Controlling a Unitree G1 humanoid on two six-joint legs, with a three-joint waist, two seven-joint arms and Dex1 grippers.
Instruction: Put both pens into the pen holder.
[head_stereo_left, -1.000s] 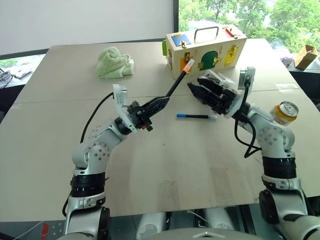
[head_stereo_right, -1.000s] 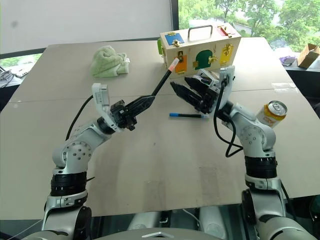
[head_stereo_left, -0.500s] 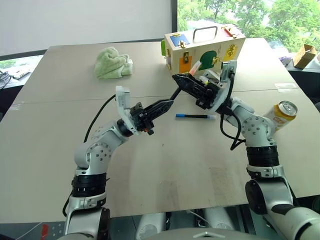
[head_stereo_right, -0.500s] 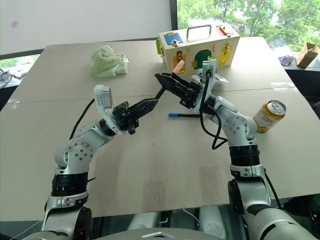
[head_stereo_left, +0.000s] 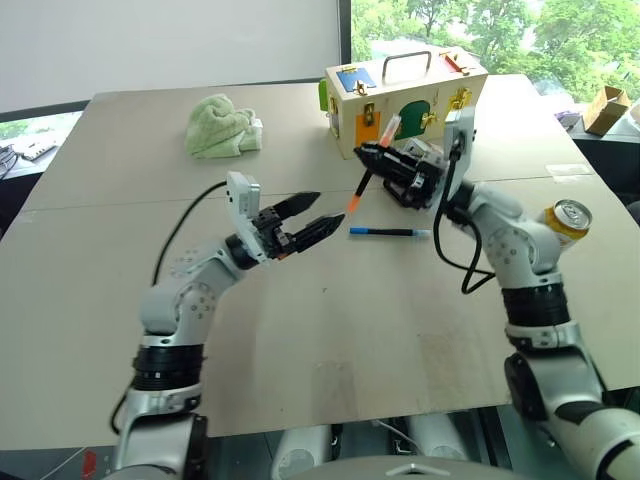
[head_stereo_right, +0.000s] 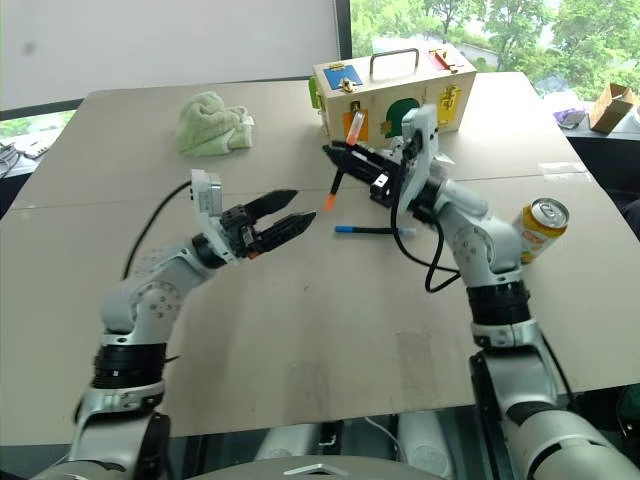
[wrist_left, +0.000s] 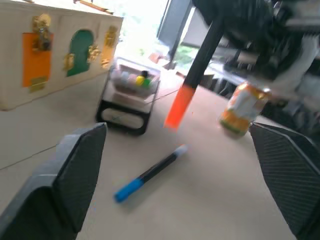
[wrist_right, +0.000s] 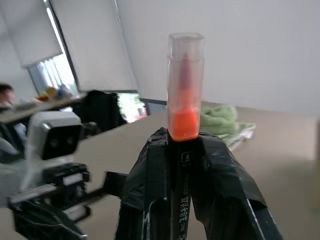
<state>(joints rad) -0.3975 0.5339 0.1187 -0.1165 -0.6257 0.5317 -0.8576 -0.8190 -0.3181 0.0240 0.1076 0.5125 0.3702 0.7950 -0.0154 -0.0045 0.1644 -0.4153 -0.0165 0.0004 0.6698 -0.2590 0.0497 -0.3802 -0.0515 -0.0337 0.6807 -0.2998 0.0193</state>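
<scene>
Orange-ended black pen (head_stereo_left: 372, 158) is pinched in the right gripper (head_stereo_left: 375, 158), hanging above the table (head_stereo_left: 300, 330), probably for dropping into the pen holder (wrist_left: 129, 95) at its 3 o'clock. Left gripper (head_stereo_left: 308, 214) is spread, empty. Blue-capped pen (head_stereo_left: 389, 232) lies at 6 o'clock.

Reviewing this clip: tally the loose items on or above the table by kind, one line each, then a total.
Pens: 2, the orange-ended pen in the right pincer, and the blue-capped pen lying on the table
Pen holder: 1
Wooden latch box: 1
Green cloth: 1
Drink can: 1
Total: 6
</scene>
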